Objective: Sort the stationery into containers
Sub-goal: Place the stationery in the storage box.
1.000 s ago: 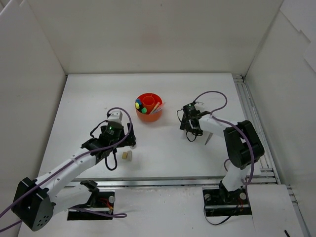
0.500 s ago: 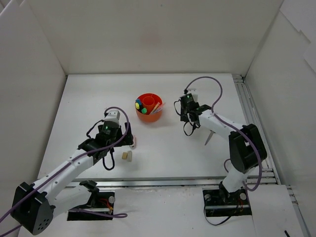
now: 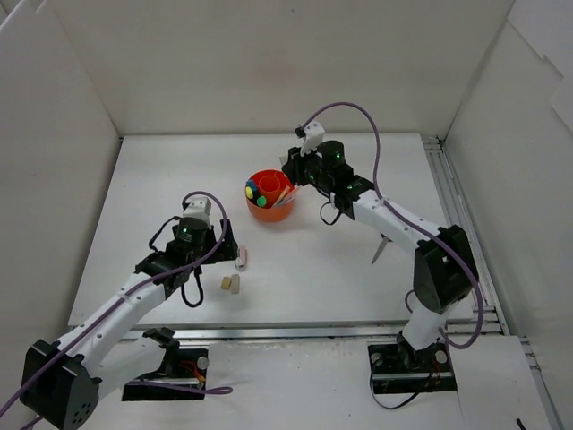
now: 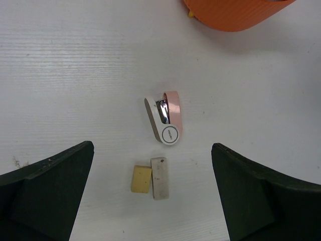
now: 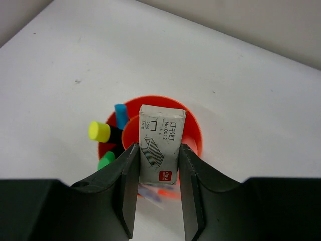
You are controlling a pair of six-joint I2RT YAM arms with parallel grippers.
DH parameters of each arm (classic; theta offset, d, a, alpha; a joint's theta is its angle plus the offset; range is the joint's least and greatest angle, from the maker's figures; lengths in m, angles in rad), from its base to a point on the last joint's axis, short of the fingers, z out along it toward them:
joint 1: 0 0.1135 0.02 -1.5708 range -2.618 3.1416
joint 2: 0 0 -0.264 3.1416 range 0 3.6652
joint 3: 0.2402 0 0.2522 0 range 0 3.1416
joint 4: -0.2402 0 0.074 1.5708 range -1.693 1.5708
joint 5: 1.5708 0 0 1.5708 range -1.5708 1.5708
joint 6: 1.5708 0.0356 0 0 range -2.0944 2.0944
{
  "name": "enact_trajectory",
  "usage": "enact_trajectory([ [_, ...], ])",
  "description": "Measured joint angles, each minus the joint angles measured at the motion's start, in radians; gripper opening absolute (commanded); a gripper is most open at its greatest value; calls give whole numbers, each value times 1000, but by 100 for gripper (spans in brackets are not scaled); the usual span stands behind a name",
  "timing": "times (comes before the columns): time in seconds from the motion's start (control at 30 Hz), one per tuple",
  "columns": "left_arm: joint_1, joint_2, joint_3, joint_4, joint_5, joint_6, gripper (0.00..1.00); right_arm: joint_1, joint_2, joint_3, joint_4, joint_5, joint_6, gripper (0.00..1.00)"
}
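Swinging in from the right of the orange organiser (image 3: 277, 213), the right fingers (image 5: 125, 196) now hang over it, clamped on a grey staple box (image 5: 160, 145). Highlighters (image 5: 100, 130) already stand inside. Left fingers (image 4: 50, 191), spread wide, hover above a pink stapler (image 4: 166, 119) and two erasers (image 4: 141, 179) near the organiser; a thin item (image 3: 379, 247), possibly a pen, also waits.
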Motion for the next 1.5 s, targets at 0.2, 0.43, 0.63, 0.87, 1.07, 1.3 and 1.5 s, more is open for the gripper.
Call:
enact_trajectory([
  [0.2, 10, -19, -16, -2, 22, -1, 100, 35, 159, 111, 72, -128, -36, 18],
  [0.43, 20, -33, -42, -8, 34, -7, 99, 67, 259, 132, 87, -156, -69, 19],
  [0.63, 22, -63, -63, -20, 36, -14, 99, 73, 297, 132, 101, -120, -89, 20],
  [0.87, 22, -89, -67, -30, 43, -31, 99, 78, 305, 131, 137, -85, -102, 20],
  [1.07, 22, -101, -78, -33, 47, -37, 100, 80, 304, 126, 153, -57, -115, 21],
  [1.3, 21, -105, -79, -33, 47, -43, 100, 85, 304, 126, 168, -44, -124, 25],
  [1.5, 22, -105, -79, -37, 47, -47, 99, 85, 306, 126, 168, -41, -124, 33],
])
